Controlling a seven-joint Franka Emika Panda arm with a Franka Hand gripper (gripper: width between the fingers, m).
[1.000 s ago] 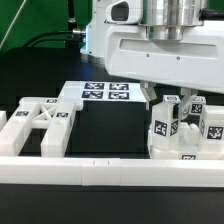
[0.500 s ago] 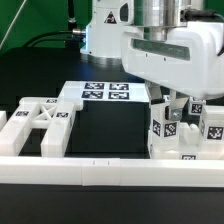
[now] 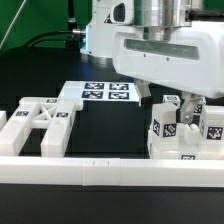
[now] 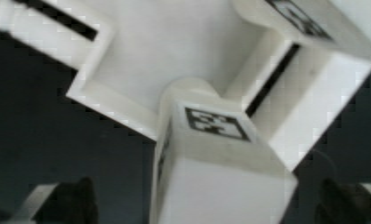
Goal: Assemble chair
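The chair's X-braced frame [image 3: 40, 125] lies at the exterior view's left, behind the front rail. At the exterior view's right stands a cluster of white tagged chair parts, with one upright block [image 3: 165, 128] in front and another [image 3: 212, 125] beside it. My gripper [image 3: 170, 100] hangs straight above that cluster. In the wrist view its dark fingers [image 4: 66, 203] stand wide apart on either side of the tagged block [image 4: 214, 150], with a gap on each side. It is open and holds nothing. More white chair parts [image 4: 164, 50] lie beyond the block.
The marker board [image 3: 105, 93] lies flat on the black table behind the parts. A long low white border rail [image 3: 110, 170] runs along the front. The robot's white base [image 3: 100, 35] stands at the back.
The fingers have spread apart and let go of the upright tagged block. The hand has shifted slightly toward the exterior view's left since half a second ago.
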